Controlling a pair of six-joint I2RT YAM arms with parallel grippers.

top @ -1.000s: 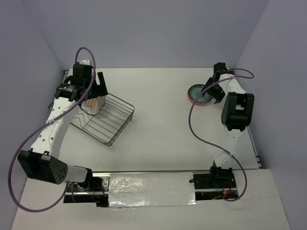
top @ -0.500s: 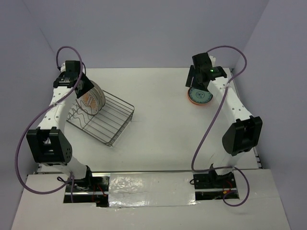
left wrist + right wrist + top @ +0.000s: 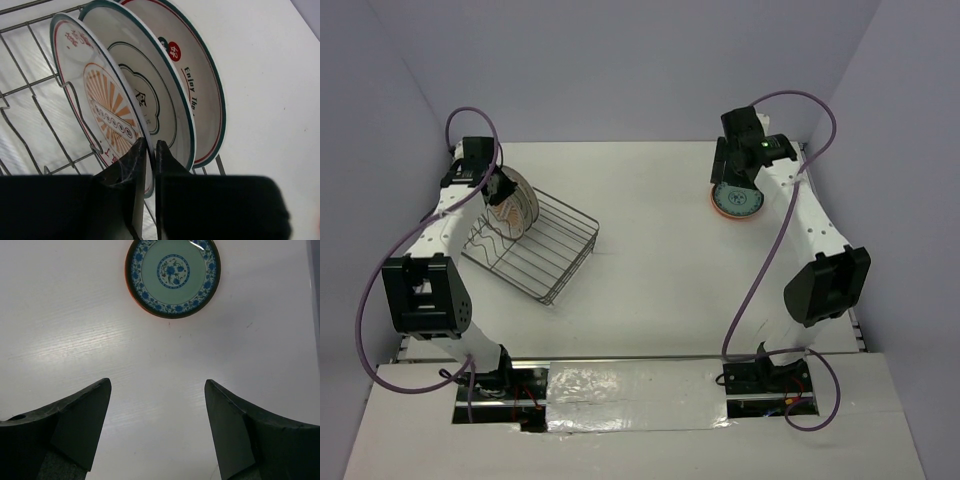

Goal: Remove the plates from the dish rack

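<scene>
White table (image 3: 660, 265) and pale lilac walls (image 3: 620, 70) surround the two arms. At the far left, the left end effector (image 3: 150, 146) has its dark fingers (image 3: 131, 172) drawn almost together, with only a thin slit between them. As far as I can tell from the wrist view, they are clamped on the lower rim of the sunburst plate (image 3: 107, 112), the frontmost of three plates standing on edge. Just behind it stands the middle plate (image 3: 147, 80) with a dark scalloped outline, then the rear plate (image 3: 202, 85) with red marks and lettering. All three sit among the prongs at one end of the dish rack (image 3: 545, 250), which lies skewed on the table's left side. Across the table, the right end effector (image 3: 157, 383) hangs with its fingers (image 3: 82, 415) spread wide over bare surface, holding nothing. Just beyond them, the orange-rimmed plate (image 3: 172, 276) with blue flowers and a pale green centre lies flat on the table, well apart from the rack.
</scene>
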